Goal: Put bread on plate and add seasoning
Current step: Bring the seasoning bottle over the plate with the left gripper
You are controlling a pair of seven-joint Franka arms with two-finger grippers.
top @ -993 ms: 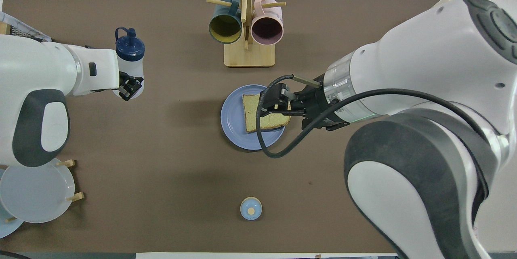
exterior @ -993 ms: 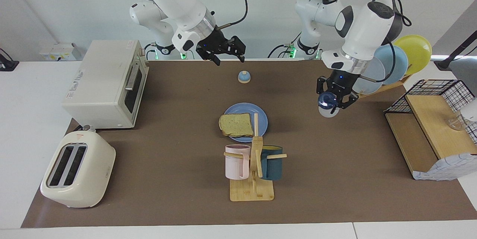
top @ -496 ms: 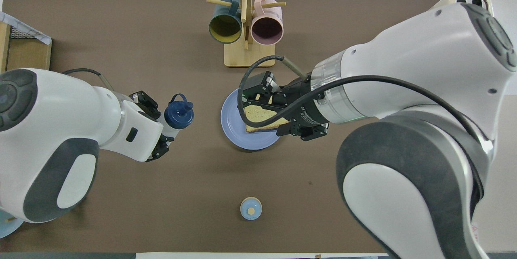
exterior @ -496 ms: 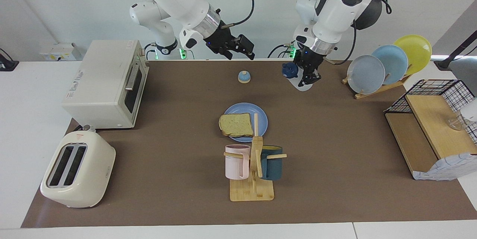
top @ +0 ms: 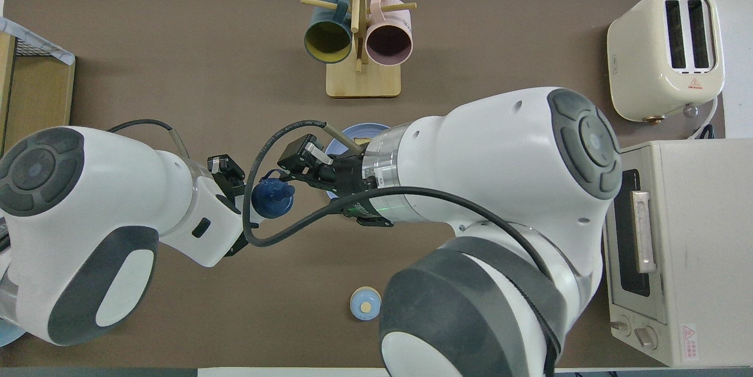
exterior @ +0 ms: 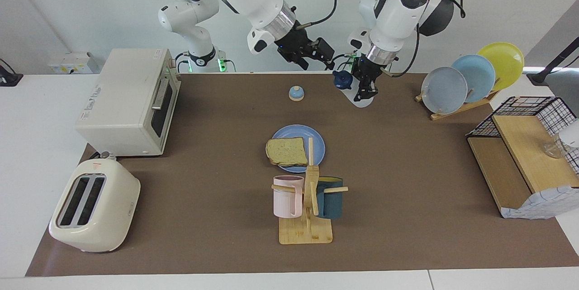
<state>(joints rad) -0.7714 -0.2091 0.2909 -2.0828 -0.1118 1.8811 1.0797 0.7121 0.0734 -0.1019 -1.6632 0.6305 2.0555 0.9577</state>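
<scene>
Brown mat covering the table (exterior: 203, 154); white surround at the frame edges.

Item, centre of the facing view: the plate (exterior: 316, 141) (top: 363, 129), medium blue, flat on the mat. The bread (exterior: 286, 151) lies on it, overhanging the rim toward the right arm's end of the table. In the overhead view the right arm covers all but a sliver of the plate and hides the bread.

Item, upper centre-right of the facing view: the seasoning (exterior: 350, 88) (top: 272, 199), translucent bottle with navy cap, tilted, held up in the air. The left gripper (exterior: 367, 85) (top: 235, 200) is clamped around its body, over the middle of the mat.

Item, top centre of the facing view: the right gripper (exterior: 315, 53) (top: 306, 166), raised near the seasoning's cap and holding nothing; its fingers stand wide apart.

Item: small blue-domed bell (exterior: 296, 93) (top: 365, 303), on the mat, nearer to the robots than the plate.

Item, lower centre of the facing view: wooden mug tree (exterior: 307, 217) (top: 360, 59) with a pink mug (exterior: 287, 196) and a dark teal mug (exterior: 330, 197), farther from the robots than the plate.

Item, left of the facing view: toaster oven (exterior: 129, 102) and, lower left, cream toaster (exterior: 92, 206).

Item, right of the facing view: rack of upright plates (exterior: 470, 79) and a wire-and-wood shelf (exterior: 524, 159).
</scene>
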